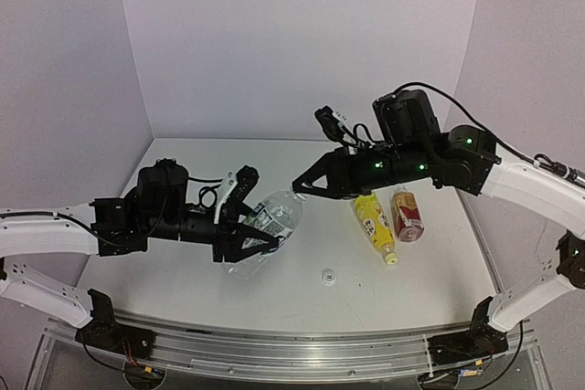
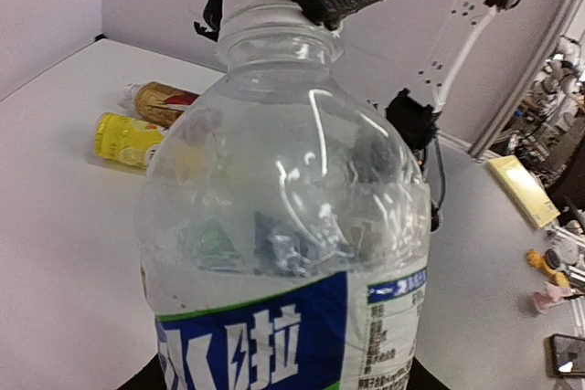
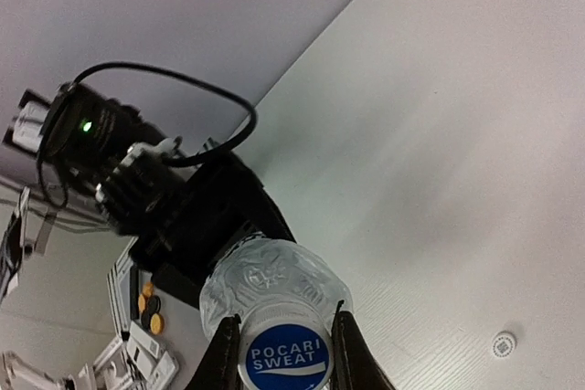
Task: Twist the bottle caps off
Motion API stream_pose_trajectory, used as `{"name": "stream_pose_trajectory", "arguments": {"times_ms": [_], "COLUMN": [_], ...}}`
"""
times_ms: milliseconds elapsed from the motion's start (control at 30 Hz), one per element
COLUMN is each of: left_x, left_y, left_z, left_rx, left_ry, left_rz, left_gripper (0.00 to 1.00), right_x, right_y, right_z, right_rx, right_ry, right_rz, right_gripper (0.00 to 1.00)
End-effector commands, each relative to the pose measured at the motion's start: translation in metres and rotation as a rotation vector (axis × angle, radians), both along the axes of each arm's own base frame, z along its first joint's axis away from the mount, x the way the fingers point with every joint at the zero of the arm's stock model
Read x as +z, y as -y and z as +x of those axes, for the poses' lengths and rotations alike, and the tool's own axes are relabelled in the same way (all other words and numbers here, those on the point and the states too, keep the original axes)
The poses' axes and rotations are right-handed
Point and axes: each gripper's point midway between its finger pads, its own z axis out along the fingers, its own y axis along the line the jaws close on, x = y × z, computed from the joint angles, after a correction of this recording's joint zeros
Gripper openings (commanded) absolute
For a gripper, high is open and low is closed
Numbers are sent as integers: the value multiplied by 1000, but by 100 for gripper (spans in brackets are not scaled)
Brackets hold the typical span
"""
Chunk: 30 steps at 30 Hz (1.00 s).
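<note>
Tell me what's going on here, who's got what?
The left gripper holds the clear bottle by its body, tipped toward the right arm. The right gripper is shut on its cap, which is not off yet. The yellow bottle and amber bottle lie on the table, untouched by either gripper.

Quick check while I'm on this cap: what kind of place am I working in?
Probably a robotics lab test cell: a white table walled by plain panels, an aluminium mounting rail along its near edge, and desk clutter beyond.
</note>
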Motion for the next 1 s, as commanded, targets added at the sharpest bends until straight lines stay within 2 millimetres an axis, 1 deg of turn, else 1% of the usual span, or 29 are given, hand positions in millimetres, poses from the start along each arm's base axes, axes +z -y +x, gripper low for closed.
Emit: {"name": "stream_pose_trajectory", "arguments": {"times_ms": [0,67,167,267,300,367,400,433,500,533,600,667,700,767,867,967], "left_x": [64,71,80,84,83,83,81,79,73,70,65,63,65,66,65,58], "left_y": [-5,-10,-16,-21,-21,-21,-20,-19,-17,-16,-16,-20,-25,-38,-51,-56], "left_z": [-52,-67,-80,-92,-93,-91,-90,-87,-80,-73,-55,-20,-7,17,33,44], "left_rx": [-268,-346,-421,-488,-494,-480,-474,-459,-412,-361,-243,-19,67,231,345,416], "left_ry": [-31,-53,-71,-55,-51,-51,-49,-49,-43,-42,-39,-43,-41,-31,-6,-10], "left_rz": [-293,-333,-357,-366,-363,-359,-347,-335,-312,-300,-280,-264,-266,-270,-271,-251], "left_gripper": [0,0,0,0,0,0,0,0,0,0,0,0,0,0,0,0], "right_x": [37,40,45,47,47,46,46,44,41,38,28,3,-10,-48,-107,-161], "right_y": [6,20,36,47,48,45,40,34,24,22,25,38,44,55,58,46], "right_z": [-86,-121,-146,-159,-160,-155,-146,-132,-99,-78,-42,-3,8,25,35,41], "right_rx": [556,758,909,992,1004,968,913,830,631,511,294,56,-21,-135,-183,-158], "right_ry": [221,259,303,334,348,364,376,394,412,408,398,377,351,312,228,160], "right_rz": [173,259,343,395,402,377,343,292,187,129,32,-91,-130,-236,-370,-487], "right_gripper": [0,0,0,0,0,0,0,0,0,0,0,0,0,0,0,0]}}
